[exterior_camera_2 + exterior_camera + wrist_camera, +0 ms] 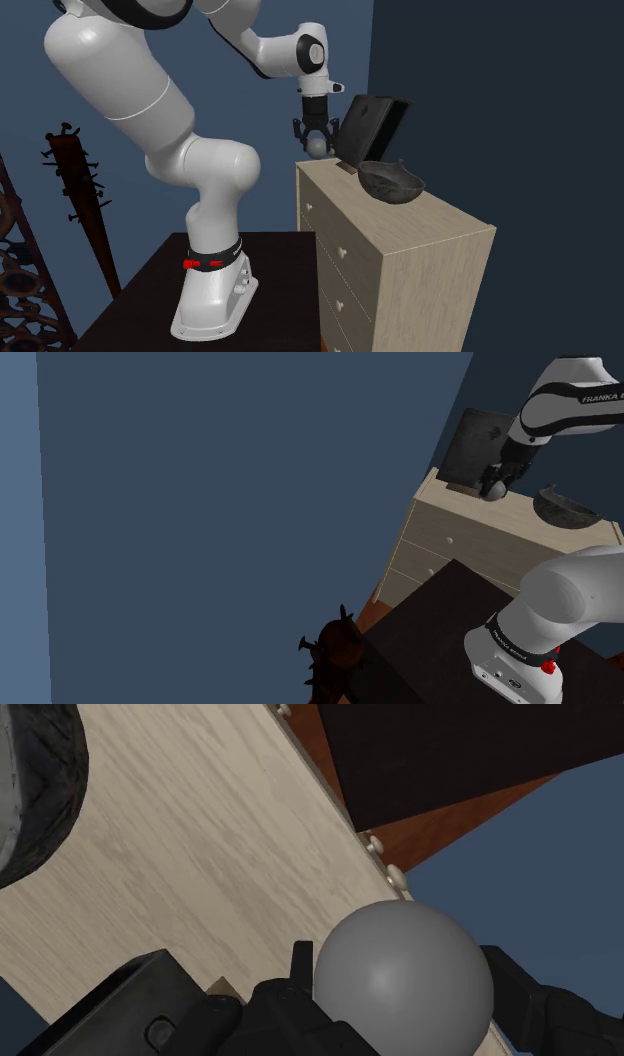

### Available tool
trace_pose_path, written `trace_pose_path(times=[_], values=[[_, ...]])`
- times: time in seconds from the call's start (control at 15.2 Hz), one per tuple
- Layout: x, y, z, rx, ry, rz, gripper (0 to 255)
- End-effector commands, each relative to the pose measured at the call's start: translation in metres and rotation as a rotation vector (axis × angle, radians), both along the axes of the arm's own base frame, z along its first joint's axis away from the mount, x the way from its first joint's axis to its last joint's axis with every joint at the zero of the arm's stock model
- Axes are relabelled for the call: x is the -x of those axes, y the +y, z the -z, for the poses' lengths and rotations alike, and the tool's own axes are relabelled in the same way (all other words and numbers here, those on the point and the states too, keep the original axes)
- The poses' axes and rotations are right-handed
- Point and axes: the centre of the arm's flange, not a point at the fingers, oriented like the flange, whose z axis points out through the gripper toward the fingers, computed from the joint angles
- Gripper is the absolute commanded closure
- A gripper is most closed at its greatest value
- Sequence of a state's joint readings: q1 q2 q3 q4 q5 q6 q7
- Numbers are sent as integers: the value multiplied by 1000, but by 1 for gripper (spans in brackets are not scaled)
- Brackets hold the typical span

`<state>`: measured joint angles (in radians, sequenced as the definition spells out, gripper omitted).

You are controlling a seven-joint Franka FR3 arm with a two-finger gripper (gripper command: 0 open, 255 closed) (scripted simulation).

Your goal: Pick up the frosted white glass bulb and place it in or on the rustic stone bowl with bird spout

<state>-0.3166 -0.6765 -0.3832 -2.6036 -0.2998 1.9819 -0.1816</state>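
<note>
So the black gripper (318, 138) is clamped on the bulb (320, 149), which is drawn as a plain pale grey ball, not very frosted looking tbh. In the wrist view both fingers (299, 966) press against its sides, with the pale wood-grain top of the dresser (400, 250) behind it and the ball overlapping the dresser's edge. In the second exterior view this all sits in the upper middle of the frame, over the far corner of the dresser. The bulb looks like it hangs just above the top rather than resting on it, but I can't say for sure. The bowl (392, 181) is a rough dark grey thing standing on the dresser top, near the bulb but apart from it, a bit lower and to the right in that frame. A dark flat panel (372, 125) stands tilted at the back of the dresser, just beside the gripper. The white arm (150, 100) rises from a dark stand (140, 290) at lower left, and a spiked club (78, 185) leans at the left edge.
</note>
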Motion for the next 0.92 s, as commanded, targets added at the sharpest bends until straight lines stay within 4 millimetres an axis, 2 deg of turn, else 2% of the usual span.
trace_pose_path(times=[0.0, 0.86], values=[[-2, 0, -11, 0, 0, 0, 255], [-2, 0, -79, 0, 0, 0, 255]])
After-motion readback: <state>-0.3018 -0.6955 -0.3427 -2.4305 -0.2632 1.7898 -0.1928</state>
